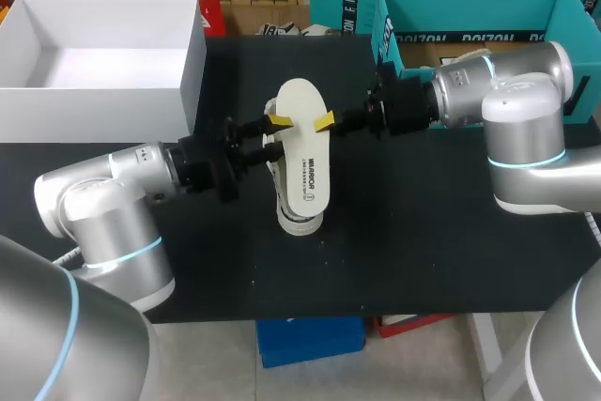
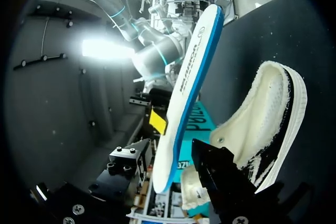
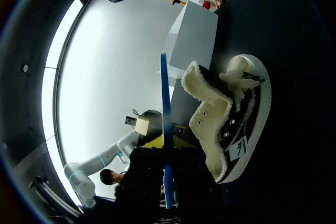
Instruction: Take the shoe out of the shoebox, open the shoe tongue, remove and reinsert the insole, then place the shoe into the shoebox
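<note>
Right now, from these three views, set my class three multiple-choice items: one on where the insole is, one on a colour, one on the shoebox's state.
1. Where is the insole?
A. Inside the white shoebox
B. Held in the air above the shoe
C. Lying flat on the table

2. What colour is the insole's edge?
A. Red
B. Green
C. Blue

3. What state is the white shoebox in?
A. Open and empty
B. Closed with a lid
C. Open with the shoe inside

Answers:
1 B: the right gripper pinches it over the shoe.
2 C: both wrist views show a blue edge.
3 A: only its bare white inside shows.
</note>
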`<state>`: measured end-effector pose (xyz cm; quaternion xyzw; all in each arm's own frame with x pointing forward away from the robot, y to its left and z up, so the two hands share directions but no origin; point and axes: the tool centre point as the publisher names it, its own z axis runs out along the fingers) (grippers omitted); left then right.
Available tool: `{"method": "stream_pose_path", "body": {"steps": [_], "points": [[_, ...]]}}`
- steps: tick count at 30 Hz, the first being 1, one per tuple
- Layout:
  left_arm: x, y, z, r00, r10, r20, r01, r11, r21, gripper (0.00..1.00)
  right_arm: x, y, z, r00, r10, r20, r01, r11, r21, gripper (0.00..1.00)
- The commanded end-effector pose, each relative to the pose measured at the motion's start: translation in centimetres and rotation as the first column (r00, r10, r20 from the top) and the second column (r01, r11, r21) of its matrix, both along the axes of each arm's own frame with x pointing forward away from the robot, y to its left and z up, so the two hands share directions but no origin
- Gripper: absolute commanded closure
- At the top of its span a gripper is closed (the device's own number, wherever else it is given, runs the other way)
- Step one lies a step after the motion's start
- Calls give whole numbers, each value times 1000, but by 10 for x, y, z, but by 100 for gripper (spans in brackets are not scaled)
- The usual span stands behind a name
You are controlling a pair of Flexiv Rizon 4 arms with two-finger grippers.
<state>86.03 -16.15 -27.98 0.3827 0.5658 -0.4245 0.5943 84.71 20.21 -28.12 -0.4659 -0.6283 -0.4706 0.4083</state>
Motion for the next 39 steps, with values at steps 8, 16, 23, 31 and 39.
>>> {"method": "stream_pose_path", "body": {"steps": [8, 16, 23, 31, 39], "points": [[-5, -1, -3, 1000, -13, -2, 13, 1000, -3, 84, 1, 1, -1, 1000, 0, -1, 0, 1000, 0, 100], [-5, -5, -6, 1000, -25, -10, 25, 1000, 8, 100, 1, 1, -1, 1000, 0, -1, 0, 1000, 0, 100], [-5, -5, -5, 999, -38, -20, 39, 999, 26, 100, 0, -1, -1, 1000, 0, -5, 0, 1000, 0, 56], [-13, 1, -1, 995, -46, -83, 55, 993, 106, 100, -10, -20, 5, 999, -50, -2, 50, 997, -51, 0], [-24, 10, 1, 987, -41, -156, 77, 971, 227, 100, -29, -42, 14, 991, -135, 24, 137, 982, -127, 0]]}}
